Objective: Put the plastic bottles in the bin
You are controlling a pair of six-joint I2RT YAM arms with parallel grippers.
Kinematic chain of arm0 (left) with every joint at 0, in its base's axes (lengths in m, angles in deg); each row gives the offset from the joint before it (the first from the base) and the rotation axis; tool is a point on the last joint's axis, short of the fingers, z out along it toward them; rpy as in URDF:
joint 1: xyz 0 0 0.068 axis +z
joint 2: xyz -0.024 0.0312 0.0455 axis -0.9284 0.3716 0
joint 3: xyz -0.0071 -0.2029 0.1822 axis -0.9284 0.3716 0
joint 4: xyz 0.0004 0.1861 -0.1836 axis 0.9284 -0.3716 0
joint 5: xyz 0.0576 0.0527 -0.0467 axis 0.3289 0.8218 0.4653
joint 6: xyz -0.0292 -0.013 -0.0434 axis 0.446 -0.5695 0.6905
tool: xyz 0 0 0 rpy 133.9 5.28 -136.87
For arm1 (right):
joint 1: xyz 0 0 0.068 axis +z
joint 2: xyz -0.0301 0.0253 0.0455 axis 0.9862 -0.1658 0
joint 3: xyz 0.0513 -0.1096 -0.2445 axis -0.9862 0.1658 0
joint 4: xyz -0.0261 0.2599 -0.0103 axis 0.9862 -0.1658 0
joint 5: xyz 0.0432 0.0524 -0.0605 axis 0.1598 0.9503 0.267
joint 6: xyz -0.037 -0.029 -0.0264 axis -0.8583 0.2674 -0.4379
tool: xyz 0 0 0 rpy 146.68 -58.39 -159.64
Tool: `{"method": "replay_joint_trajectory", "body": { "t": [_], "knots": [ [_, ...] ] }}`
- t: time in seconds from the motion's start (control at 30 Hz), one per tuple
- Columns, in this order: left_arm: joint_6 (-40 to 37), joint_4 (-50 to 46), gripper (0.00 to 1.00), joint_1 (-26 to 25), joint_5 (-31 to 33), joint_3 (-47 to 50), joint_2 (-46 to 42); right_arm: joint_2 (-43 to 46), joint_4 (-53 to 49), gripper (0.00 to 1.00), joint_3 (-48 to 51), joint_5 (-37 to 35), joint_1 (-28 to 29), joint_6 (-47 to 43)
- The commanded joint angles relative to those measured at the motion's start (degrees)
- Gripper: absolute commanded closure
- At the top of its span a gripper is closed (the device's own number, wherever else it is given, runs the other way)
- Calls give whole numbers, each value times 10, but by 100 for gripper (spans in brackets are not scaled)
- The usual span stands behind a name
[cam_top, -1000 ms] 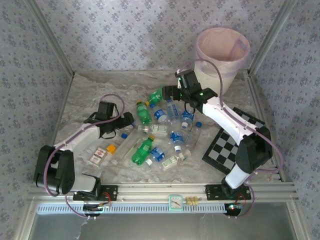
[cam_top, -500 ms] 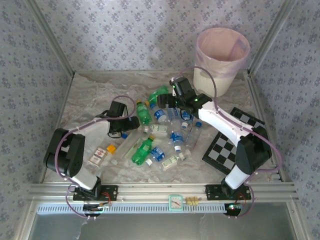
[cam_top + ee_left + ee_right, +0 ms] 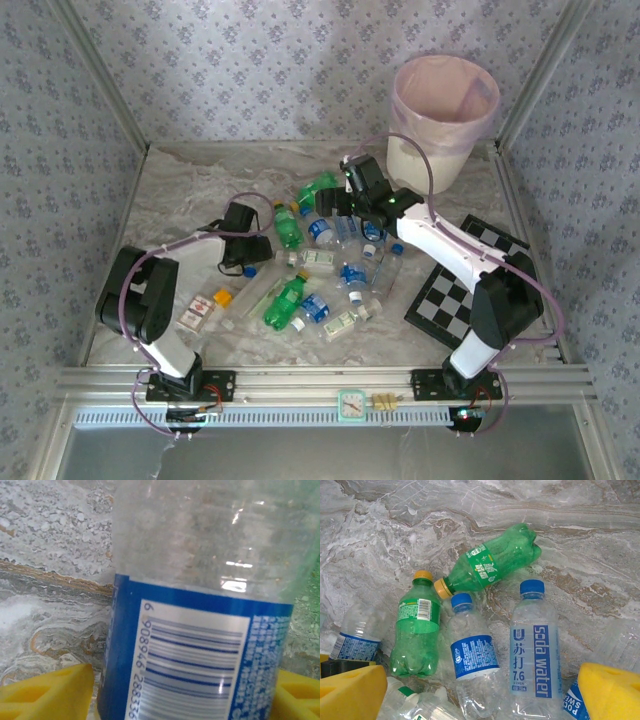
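NEAR EDGE TO FAR CORNER: A red-and-white packet (image 3: 197, 312) and a small orange piece (image 3: 222, 296) are seen lying nearer than the left pincer (image 3: 258, 245), toward its arm's base. That pincer is lowered to the table (image 3: 180, 190) at the left fringe of the heap of bottles (image 3: 320, 270). A clear blue-labelled bottle (image 3: 200, 630) is framed between its yellow pads (image 3: 45, 690), which lie just at either flank. The bottle is not yet clamped. Bare marble is left open to the left of and beyond this pincer, up to the papered wall (image 3: 90, 110).

A chequered board (image 3: 460, 290) is laid nearer than the right pincer (image 3: 335, 205) and to its right, along the table's right edge. The right pincer is held above the far part of the heap, its pads spread wide with nothing gripped. Under it two green bottles (image 3: 417, 630) are seen with yellow caps almost meeting, and a soda-water bottle (image 3: 534, 650) just beside them. Open marble is left beyond it.

The bin (image 3: 430, 160) is stood upright beyond and right of the right pincer, in the far right corner.
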Motion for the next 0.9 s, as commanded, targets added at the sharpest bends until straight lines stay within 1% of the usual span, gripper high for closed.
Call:
{"method": "replay_joint_trajectory", "body": {
  "t": [0.0,0.2,0.33,0.4,0.53,0.67,0.77,0.87],
  "knots": [
    [-5,-18,31,-1,12,-15,7,8,-4,0,3,-14,4,0],
    [-9,-12,41,-1,17,-10,-5,11,-7,0,4,-19,3,-4],
    [-10,-4,43,-1,23,-3,-28,15,1,0,7,-9,3,-2],
    [-15,5,46,-1,21,3,-49,20,11,0,12,4,3,2],
    [-26,36,46,-1,8,17,-108,33,41,0,22,54,3,2],
    [-33,98,46,-1,-34,42,-178,45,73,0,29,119,2,-2],
    [-38,170,46,-2,-91,71,-229,55,106,0,35,174,2,7],
    [-40,228,46,-4,-141,95,-261,61,145,0,41,229,2,19]
  ]
}}
